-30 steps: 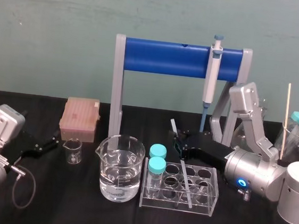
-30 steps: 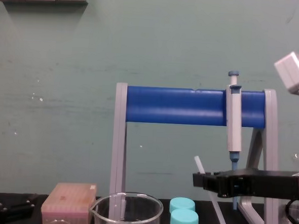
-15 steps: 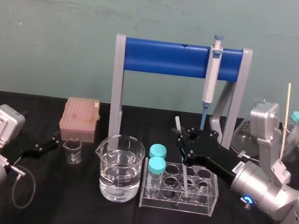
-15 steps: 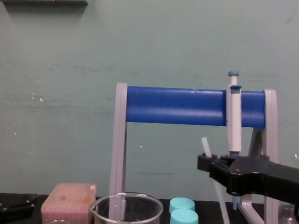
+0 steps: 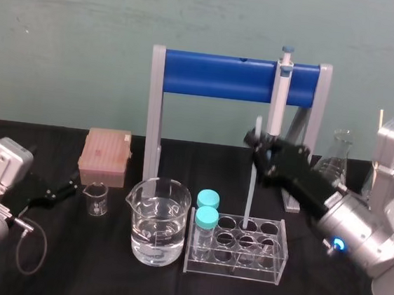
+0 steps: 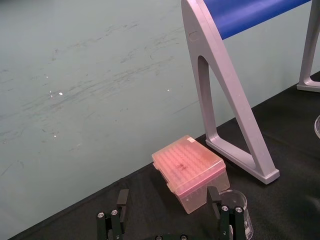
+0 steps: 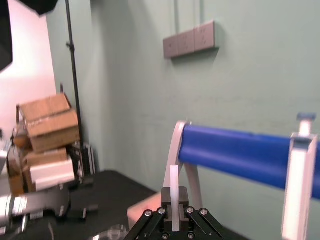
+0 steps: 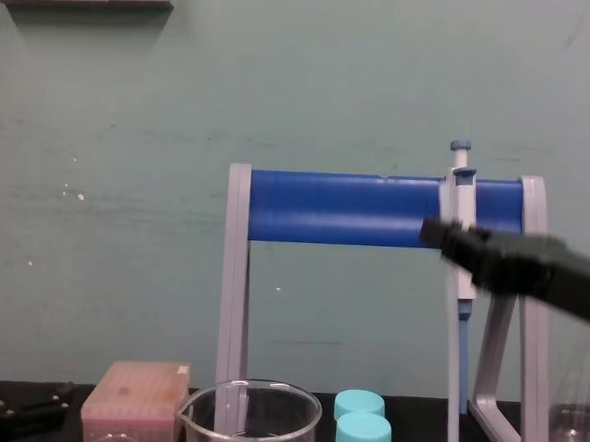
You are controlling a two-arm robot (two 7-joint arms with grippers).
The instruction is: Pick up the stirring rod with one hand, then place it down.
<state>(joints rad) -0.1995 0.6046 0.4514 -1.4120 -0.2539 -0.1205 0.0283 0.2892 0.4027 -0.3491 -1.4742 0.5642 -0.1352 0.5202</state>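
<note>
**Rod gripped upright above the rack**

The rod (image 5: 248, 195) is clamped between the closed fingers of the right gripper (image 5: 258, 152), well up its length, with a short stub left above the fingers (image 7: 173, 187). It stands nearly upright. Its lower end reaches down to the back row of the clear rack (image 5: 240, 268); whether it is out of the well cannot be told. The pipette (image 5: 279, 100) hangs just behind the gripper.

The left gripper (image 5: 65, 191) is parked low at the table's left, its fingers spread wide and holding nothing.

The step in hand is judged to be the lift out of the rack.

- The rod is best drawn straight up along its own line until the lower end is plainly above the rack's rim; a sideways pull before that could tip the rack or snap the rod.
- The pipette should be given room.
- A firm grip is needed, as a thin, smooth rod may pivot or slip.
- For placing, the rod should be lowered close to bare table and released only once it is supported.
</note>
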